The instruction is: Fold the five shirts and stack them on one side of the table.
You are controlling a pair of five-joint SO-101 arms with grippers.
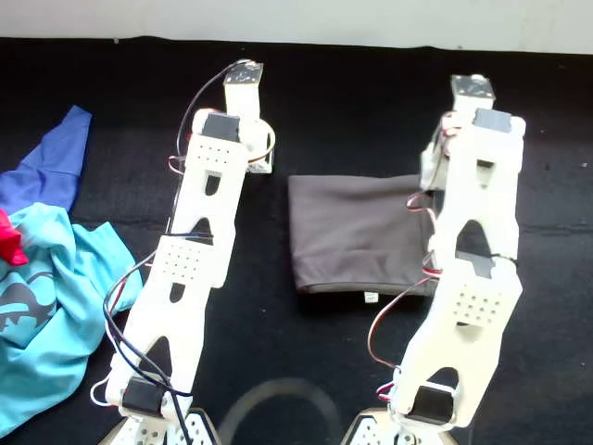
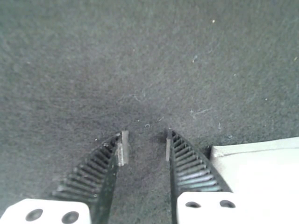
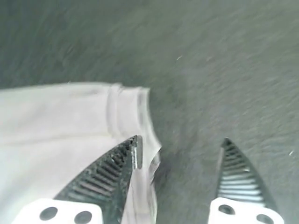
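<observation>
High view first: at the far left of the counter (image 1: 352, 111) I see a crumpled heap, a blue shirt (image 1: 51, 162) farthest back, a teal shirt (image 1: 56, 306) spread toward the near edge, and a scrap of red cloth (image 1: 9, 239) between them at the very edge. None of these is folded yet.

Next comes my left arm (image 1: 199, 241), stretched toward the far side. Its left hand (image 2: 145, 140) is a little open, holds nothing, and has bare dark counter between the fingers.

In the middle lies the grey shirt (image 1: 357, 232), folded into a flat rectangle, its right edge running under my right arm (image 1: 473, 241). The right hand (image 3: 181, 142) is spread wide and holds nothing. One finger is over the shirt's hemmed corner and the other is over bare counter. I cannot tell whether it touches the cloth.

I judge this fabric light, soft and limp. It will sag and unfold if lifted by one layer. I would pinch all the layers together at the hemmed edge, close to a corner, and drag low across the counter rather than lift high.
</observation>
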